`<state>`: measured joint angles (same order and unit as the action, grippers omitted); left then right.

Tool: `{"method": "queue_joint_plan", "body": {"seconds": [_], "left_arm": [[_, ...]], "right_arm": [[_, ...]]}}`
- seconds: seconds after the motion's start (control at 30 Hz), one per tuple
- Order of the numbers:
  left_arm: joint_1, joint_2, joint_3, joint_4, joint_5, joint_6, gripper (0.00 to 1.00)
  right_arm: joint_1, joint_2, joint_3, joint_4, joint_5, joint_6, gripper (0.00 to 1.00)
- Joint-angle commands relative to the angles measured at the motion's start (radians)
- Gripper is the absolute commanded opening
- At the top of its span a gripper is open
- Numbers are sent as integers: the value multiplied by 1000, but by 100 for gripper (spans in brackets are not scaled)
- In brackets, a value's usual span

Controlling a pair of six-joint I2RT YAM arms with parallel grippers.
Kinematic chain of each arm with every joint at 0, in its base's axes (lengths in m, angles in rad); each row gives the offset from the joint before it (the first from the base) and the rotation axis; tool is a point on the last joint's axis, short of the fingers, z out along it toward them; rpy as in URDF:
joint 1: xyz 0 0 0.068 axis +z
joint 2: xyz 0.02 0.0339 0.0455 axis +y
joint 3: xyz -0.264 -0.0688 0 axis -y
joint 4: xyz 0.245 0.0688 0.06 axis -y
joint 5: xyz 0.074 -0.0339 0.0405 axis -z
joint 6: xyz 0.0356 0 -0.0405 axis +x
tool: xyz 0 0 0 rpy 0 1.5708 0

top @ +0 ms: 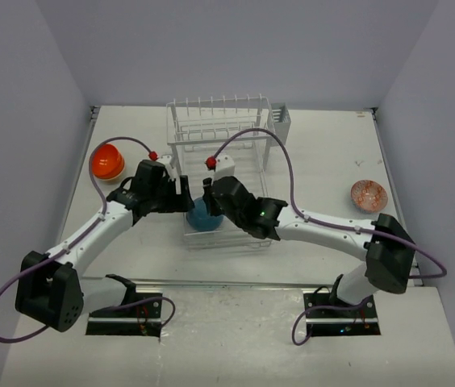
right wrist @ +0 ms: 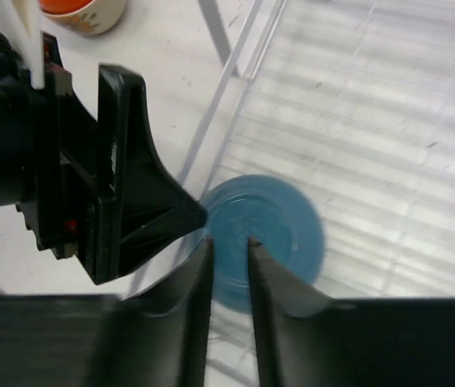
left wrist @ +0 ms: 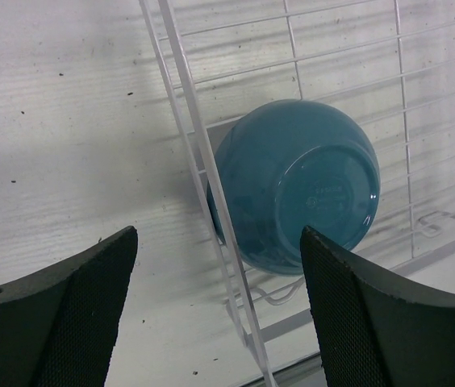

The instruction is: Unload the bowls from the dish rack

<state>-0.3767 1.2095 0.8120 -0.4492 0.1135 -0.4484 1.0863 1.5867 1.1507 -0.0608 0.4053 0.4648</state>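
Base-up, the teal bowl lies in the flat tray of the dish rack, at the rack's 7 o'clock corner, tight against the side wire. The left pincer, spread wide, appears to straddle that wire, so closing could clamp wire with bowl or skid off the glossy dome. The right pincer, all but closed and holding nothing, hovers over the bowl's foot ring, close enough to the left one to collide. Both arms reach inward, elbows out toward 8 and 4 o'clock. The stacked bowls sit on the worktop at the rack's 9 o'clock.
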Motion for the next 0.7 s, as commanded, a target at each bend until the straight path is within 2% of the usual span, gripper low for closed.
{"method": "queue_joint_plan", "body": {"seconds": [0.0, 0.03, 0.1, 0.13, 0.2, 0.3, 0.53, 0.6, 0.67], "left_arm": [[-5, 13, 30, 24, 25, 37, 82], [-5, 19, 29, 24, 26, 37, 82], [-5, 27, 29, 24, 28, 39, 82], [-5, 30, 29, 27, 35, 39, 82], [-5, 39, 29, 38, 49, 36, 82], [-5, 61, 33, 44, 58, 34, 82], [-5, 93, 27, 46, 38, 27, 81], [-5, 93, 24, 40, 26, 20, 78], [-5, 93, 21, 30, 11, 11, 70]], "right_arm": [[0, -103, 15, -89, 119, 0, 31], [-15, -135, 9, -99, 109, 1, 38], [-32, -169, -3, -126, 92, 32, 43], [-42, -181, -12, -128, 60, 40, 51], [-66, -211, -37, -128, 38, 52, 57], [-85, -208, -48, -158, 9, 76, 60], [-104, -199, -97, -171, -51, 132, 75], [-112, -194, -114, -169, -65, 152, 80], [-121, -183, -123, -168, -95, 166, 82]]}}
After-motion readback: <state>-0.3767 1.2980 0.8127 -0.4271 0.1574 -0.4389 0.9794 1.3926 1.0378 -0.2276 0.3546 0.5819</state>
